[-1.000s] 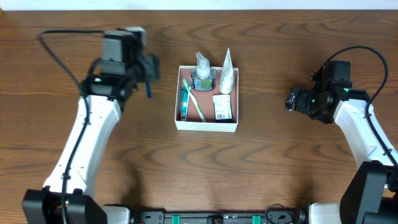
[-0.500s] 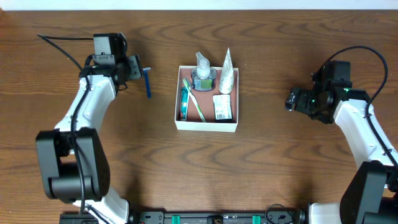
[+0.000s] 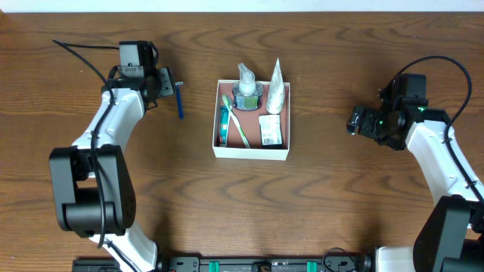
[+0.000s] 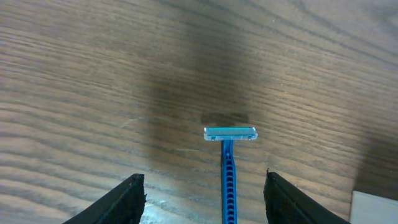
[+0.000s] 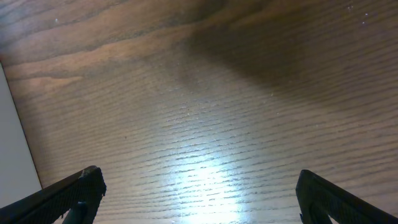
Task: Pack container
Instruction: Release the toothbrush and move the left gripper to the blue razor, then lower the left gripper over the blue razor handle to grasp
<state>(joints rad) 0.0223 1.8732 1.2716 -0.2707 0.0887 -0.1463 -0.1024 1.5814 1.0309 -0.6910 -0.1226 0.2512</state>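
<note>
The container, a white square box with a reddish-brown inside, sits mid-table. It holds a green toothbrush, a clear bottle, a white tube and a small packet. A blue razor lies flat on the table to the container's left. My left gripper is open at the razor's upper end. In the left wrist view the razor lies between the open fingers, nearer the right one, untouched. My right gripper is open and empty, right of the container.
A white corner of the container shows at the lower right of the left wrist view. The right wrist view shows bare wood between the open fingers and a white edge at the left. Cables trail behind both arms.
My left arm has dropped from high over the table to low beside the razor, then shifted slightly right. The razor and the right arm have not moved.
</note>
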